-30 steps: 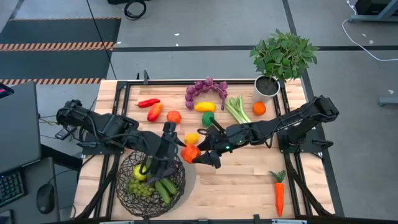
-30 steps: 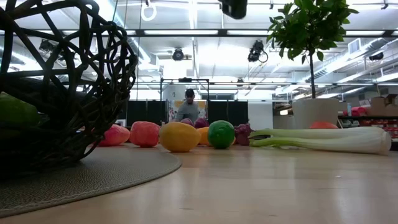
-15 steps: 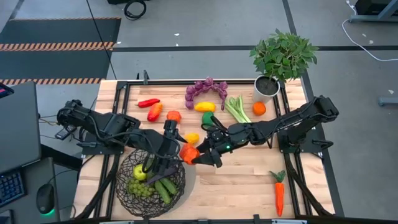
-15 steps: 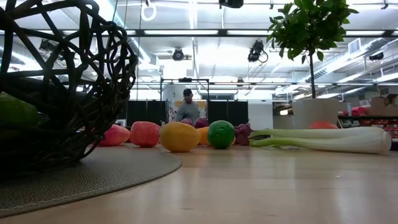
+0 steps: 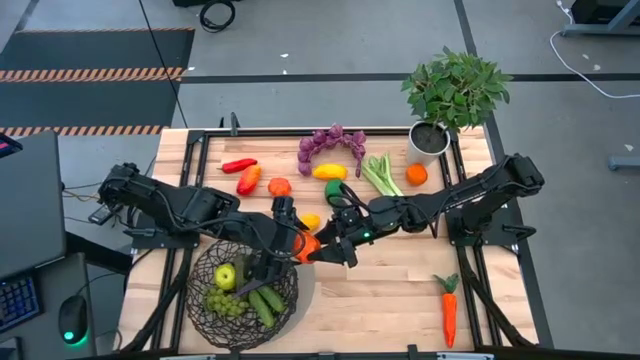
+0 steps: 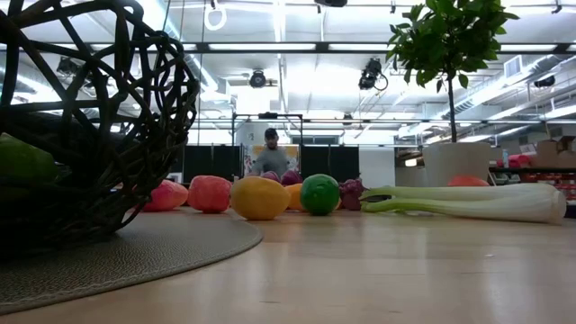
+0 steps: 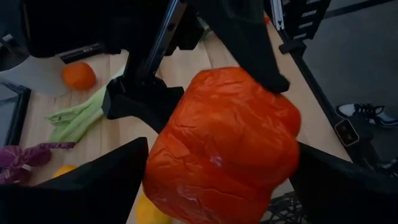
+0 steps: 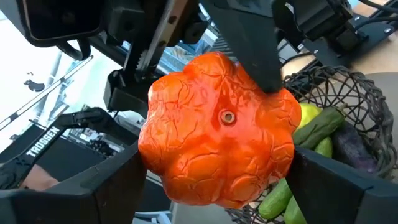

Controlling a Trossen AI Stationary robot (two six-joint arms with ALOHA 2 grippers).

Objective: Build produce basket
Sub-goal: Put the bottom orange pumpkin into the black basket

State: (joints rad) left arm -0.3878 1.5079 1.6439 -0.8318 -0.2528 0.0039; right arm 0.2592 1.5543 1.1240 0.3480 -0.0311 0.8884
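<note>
An orange pepper (image 5: 306,246) hangs in the air just past the far right rim of the dark wire basket (image 5: 243,290). My left gripper (image 5: 297,240) and my right gripper (image 5: 318,248) meet at it from opposite sides, both shut on it. It fills the left wrist view (image 7: 224,149) and the right wrist view (image 8: 217,130). The basket rests on a round mat and holds a green apple (image 5: 225,276), green grapes and cucumbers. More produce lies on the far half of the table. My left gripper has the pepper's two opposite side walls (image 7: 163,155) between its two fingers. The fingers come slanting down from the table's left. The pepper is clear of table and basket. My right gripper pinches the pepper's side walls (image 8: 155,146) between its two fingers, coming level from the table's right. The pepper's dimpled end (image 8: 227,117) faces this wrist. The pepper is lifted clear, and the left arm's fingers (image 8: 249,50) cross it on the far side.
On the table lie purple grapes (image 5: 332,142), celery (image 5: 380,175), an orange (image 5: 416,174), a lemon (image 5: 311,221), a green fruit (image 5: 335,190), a tomato (image 5: 279,187), red peppers (image 5: 243,173) and a carrot (image 5: 449,310). A potted plant (image 5: 455,95) stands far right.
My left gripper has moved only slightly, beside the orange pepper. My right gripper and the pepper have stayed almost where they were. The apple stays in the basket.
</note>
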